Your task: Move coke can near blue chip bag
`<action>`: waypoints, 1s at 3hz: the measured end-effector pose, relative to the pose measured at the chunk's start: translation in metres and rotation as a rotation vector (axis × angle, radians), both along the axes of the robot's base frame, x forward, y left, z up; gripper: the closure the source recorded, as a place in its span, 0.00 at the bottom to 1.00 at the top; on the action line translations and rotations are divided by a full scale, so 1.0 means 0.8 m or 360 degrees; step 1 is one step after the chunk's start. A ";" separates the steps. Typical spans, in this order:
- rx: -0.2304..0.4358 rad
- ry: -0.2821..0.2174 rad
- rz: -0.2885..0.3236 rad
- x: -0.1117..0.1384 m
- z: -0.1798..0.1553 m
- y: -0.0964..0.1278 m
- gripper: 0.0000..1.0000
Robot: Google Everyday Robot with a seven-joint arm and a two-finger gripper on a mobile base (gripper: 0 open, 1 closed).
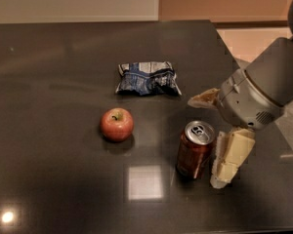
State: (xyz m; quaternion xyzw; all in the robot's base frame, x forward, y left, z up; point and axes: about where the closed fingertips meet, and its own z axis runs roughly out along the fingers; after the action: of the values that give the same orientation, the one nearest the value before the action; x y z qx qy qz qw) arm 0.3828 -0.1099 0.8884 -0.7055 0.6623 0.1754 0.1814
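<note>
With gripper (pixel 216 130) fingers (pixel 230 157) spread open and coke can (pixel 194 150) just beside the near finger, centre it between both before closing, then carry toward blue chip bag (pixel 146 78).

The gripper (pixel 204 142), at the right of the worktop (pixel 49 82), had cream, blocky fingers (pixel 232 155) below a rounded grey housing (pixel 256 94).

The coke can (pixel 194 149) stands upright at lower centre-right of the dark table (pixel 49 82). The gripper (pixel 204 142) reaches in from the right edge of the frame with its fingers spread wide: one cream finger (pixel 229 157) just beside the can's right side, the other (pixel 203 98) above and behind it. Up at centre the blue chip bag (pixel 147 78) lies flat, well apart from the can, and a red apple (pixel 116 124) sits left of the can.
</note>
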 end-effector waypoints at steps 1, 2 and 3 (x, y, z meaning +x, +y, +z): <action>0.0043 0.0052 0.0015 -0.003 -0.004 0.013 0.17; 0.0070 0.0080 0.0022 -0.003 -0.004 0.020 0.41; 0.0077 0.0050 -0.0014 0.004 0.004 0.020 0.64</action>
State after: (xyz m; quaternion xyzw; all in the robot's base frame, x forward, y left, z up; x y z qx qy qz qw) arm 0.3858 -0.0938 0.8917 -0.6951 0.6637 0.2018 0.1888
